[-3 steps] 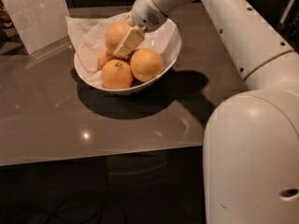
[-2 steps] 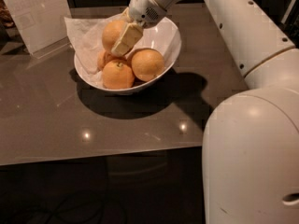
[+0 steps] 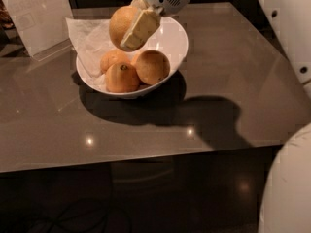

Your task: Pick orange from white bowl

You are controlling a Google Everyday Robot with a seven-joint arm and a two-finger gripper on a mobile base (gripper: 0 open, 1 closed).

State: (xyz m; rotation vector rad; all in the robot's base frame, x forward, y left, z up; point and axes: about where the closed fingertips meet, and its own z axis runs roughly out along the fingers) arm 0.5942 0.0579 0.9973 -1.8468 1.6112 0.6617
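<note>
1. Pale-orange and round, the orange hangs in the air just above the back-left rim of the white bowl and does not touch it.
2. The gripper is also above the back-left part of the bowl and is clamped around this orange. One cream-coloured finger lies across the front of the fruit; the second finger is hidden behind it.
3. Three other oranges lie inside the bowl, close together: a back-left orange, a front orange with a dark stem dimple, and a right orange.
4. This makes four fruits in total: one held, three in the bowl.
5. One sheet of crumpled white paper lines the bowl and sticks out over its left rim.
6. The single bowl stands on a glossy grey-brown table.
7. One clear sign stand is on the table, behind and to the left of the bowl, not touching it.
8. The white robot body is in front of the bowl, far to its right.
</note>
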